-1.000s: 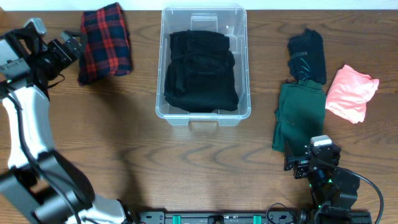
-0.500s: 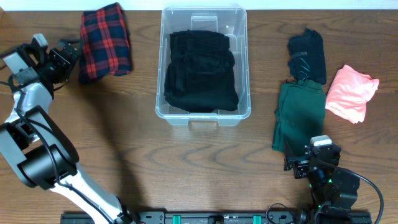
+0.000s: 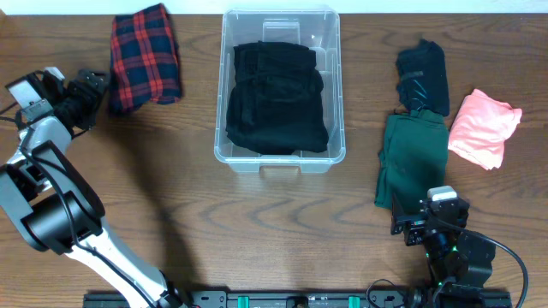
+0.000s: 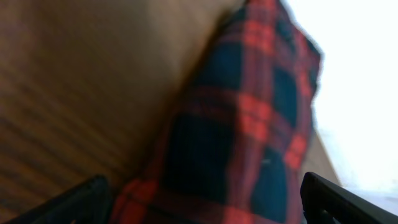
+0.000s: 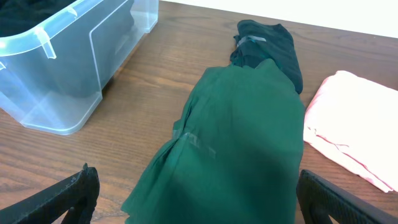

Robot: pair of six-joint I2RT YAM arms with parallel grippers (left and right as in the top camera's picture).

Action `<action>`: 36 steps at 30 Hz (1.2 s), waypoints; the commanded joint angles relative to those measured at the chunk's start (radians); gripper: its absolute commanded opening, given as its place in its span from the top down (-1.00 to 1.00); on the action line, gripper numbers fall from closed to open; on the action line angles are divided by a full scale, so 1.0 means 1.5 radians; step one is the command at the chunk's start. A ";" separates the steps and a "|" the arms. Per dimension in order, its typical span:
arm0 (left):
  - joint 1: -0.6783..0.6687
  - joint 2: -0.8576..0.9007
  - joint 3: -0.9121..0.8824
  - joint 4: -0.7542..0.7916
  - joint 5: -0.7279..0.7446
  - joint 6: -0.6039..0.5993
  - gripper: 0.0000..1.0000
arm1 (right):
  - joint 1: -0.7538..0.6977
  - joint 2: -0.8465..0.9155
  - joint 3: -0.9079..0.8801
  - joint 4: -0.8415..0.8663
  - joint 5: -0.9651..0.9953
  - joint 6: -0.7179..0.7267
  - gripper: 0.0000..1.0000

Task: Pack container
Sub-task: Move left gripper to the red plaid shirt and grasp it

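The clear plastic container (image 3: 334, 150) stands at the table's middle back with a folded black garment (image 3: 276, 98) inside; its corner shows in the right wrist view (image 5: 56, 93). A red plaid garment (image 3: 145, 56) lies at the back left and fills the left wrist view (image 4: 236, 130). My left gripper (image 3: 88, 88) is open just left of it, its fingers aimed at the plaid's left edge from above the table. My right gripper (image 3: 417, 221) is open at the near end of a green garment (image 3: 413, 158), which also shows in the right wrist view (image 5: 236, 143).
A dark garment (image 3: 424, 73) lies behind the green one and shows in the right wrist view (image 5: 267, 43). A pink garment (image 3: 484, 127) lies at the far right, also in the right wrist view (image 5: 351, 124). The container's wall stands left of the green garment.
My left arm has swung down and toward the table, bringing its gripper lower beside the plaid garment. The right arm and the garments have not moved.
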 commanded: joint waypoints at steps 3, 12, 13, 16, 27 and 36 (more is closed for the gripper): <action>-0.011 0.046 0.004 -0.001 -0.008 0.011 -0.96 | 0.004 -0.002 -0.002 -0.001 -0.005 -0.001 -0.98; -0.069 0.071 0.004 0.057 -0.002 0.011 -0.96 | 0.004 -0.002 -0.002 -0.001 -0.005 -0.001 -0.99; -0.078 0.072 0.004 0.066 -0.003 0.011 -0.96 | 0.004 -0.002 -0.002 -0.001 -0.005 -0.001 -0.98; -0.105 0.079 0.004 0.095 -0.009 0.005 -0.96 | 0.004 -0.002 -0.002 -0.001 -0.005 -0.001 -0.98; -0.138 0.083 0.004 0.117 -0.056 -0.019 -0.42 | 0.004 -0.002 -0.002 -0.001 -0.005 -0.001 -0.98; -0.134 0.081 0.004 0.234 0.096 -0.033 0.84 | 0.004 -0.002 -0.002 -0.001 -0.005 -0.001 -0.99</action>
